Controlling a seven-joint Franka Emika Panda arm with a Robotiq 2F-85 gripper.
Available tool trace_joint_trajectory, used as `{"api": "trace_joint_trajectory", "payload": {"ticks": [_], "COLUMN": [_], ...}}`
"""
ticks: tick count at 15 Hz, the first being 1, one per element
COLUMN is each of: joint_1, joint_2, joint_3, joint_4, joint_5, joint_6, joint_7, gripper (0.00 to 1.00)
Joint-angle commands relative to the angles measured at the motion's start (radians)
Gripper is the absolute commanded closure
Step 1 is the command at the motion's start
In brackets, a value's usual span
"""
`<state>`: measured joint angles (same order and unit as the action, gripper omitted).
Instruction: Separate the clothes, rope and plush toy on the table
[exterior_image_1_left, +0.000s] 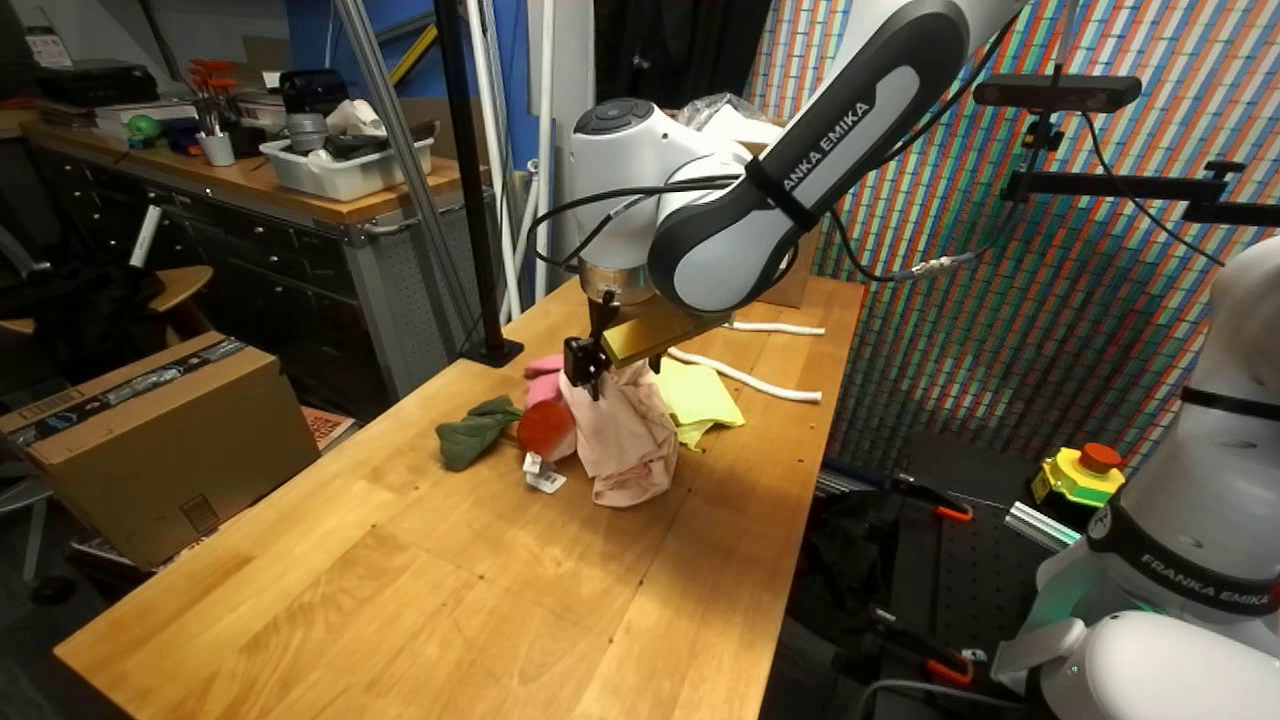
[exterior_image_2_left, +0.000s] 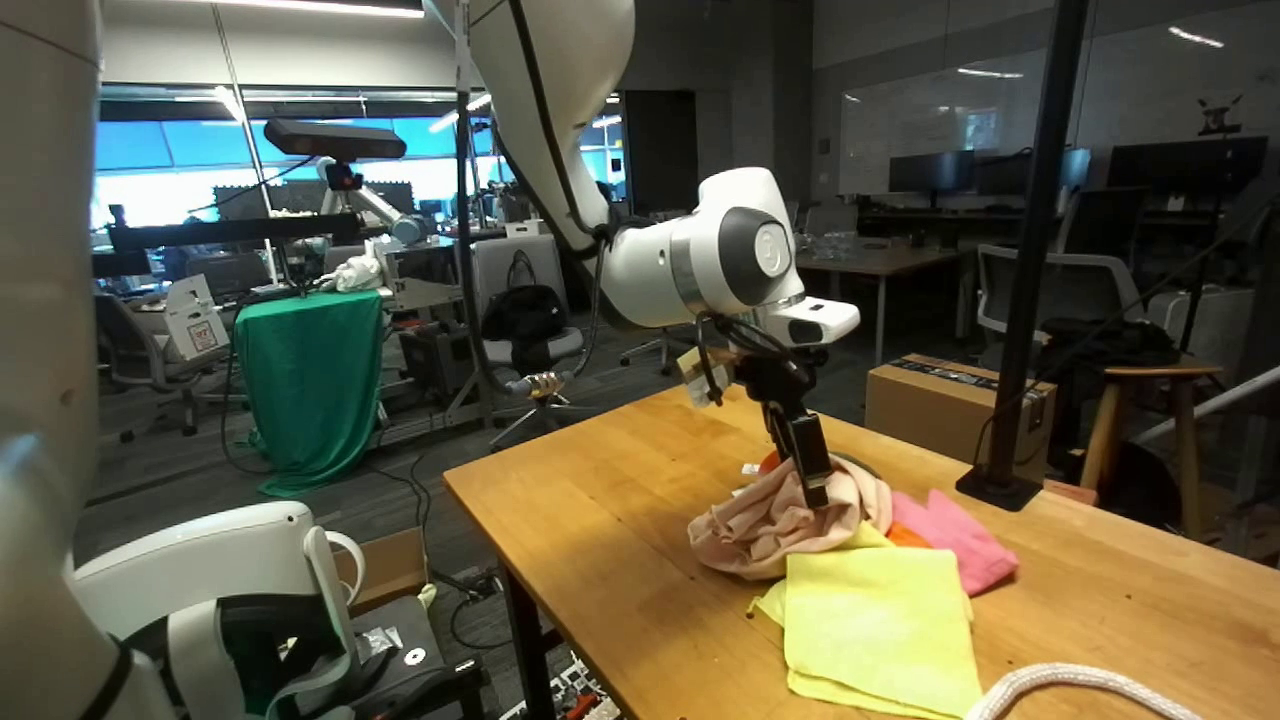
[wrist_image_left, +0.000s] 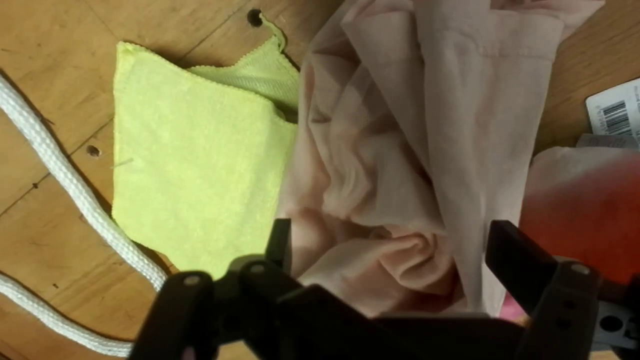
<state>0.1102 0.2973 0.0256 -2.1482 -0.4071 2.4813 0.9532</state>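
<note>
"Peach cloth (wrist_image_left: 370, 165): bunched on the counter (exterior_image_1_left: 430, 580) between the yellow cloth (wrist_image_left: 200, 165) and the toy (exterior_image_1_left: 546, 432). How will it handle?"

"Light and floppy, I'd guess, nothing to break."

"And the fingers (wrist_image_left: 517, 255)?"

"Spread wide, astride it, no grip that I can see."

"Where to pinch?"

"The crumpled ridge between them, deep enough to catch more than one layer."

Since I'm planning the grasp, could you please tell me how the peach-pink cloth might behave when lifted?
The peach-pink cloth will probably droop limply, given its crumpled folds. It looks thin, so likely light. Its bunched layers may unfold unevenly.
</note>
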Motion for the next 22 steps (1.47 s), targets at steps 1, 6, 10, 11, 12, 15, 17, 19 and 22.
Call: {"api": "trace_joint_trajectory", "payload": {"ticks": [1,6,10,11,12,15,17,19,22], "joint_1": [0.023,0.049,0.077,0.084,0.091,0.104,0.109,0.114,0.116], "joint_2": [0.034,0.067,0.086,0.089,0.091,0.094,0.094,0.093,0.085], "joint_3": [-0.026,-0.047,-0.075,-0.082,-0.090,-0.108,-0.115,-0.120,-0.119], "joint_4": [0.032,0.036,0.042,0.044,0.047,0.046,0.044,0.042,0.035], "joint_5": [0.021,-0.008,-0.033,-0.042,-0.051,-0.080,-0.093,-0.106,-0.105], "joint_6": [0.016,0.049,0.064,0.065,0.064,0.067,0.069,0.071,0.070], "joint_7": [-0.055,-0.067,-0.064,-0.061,-0.056,-0.051,-0.050,-0.047,-0.046], "gripper": [0.00,0.00,0.00,0.00,0.00,0.13,0.34,0.51,0.75]}}
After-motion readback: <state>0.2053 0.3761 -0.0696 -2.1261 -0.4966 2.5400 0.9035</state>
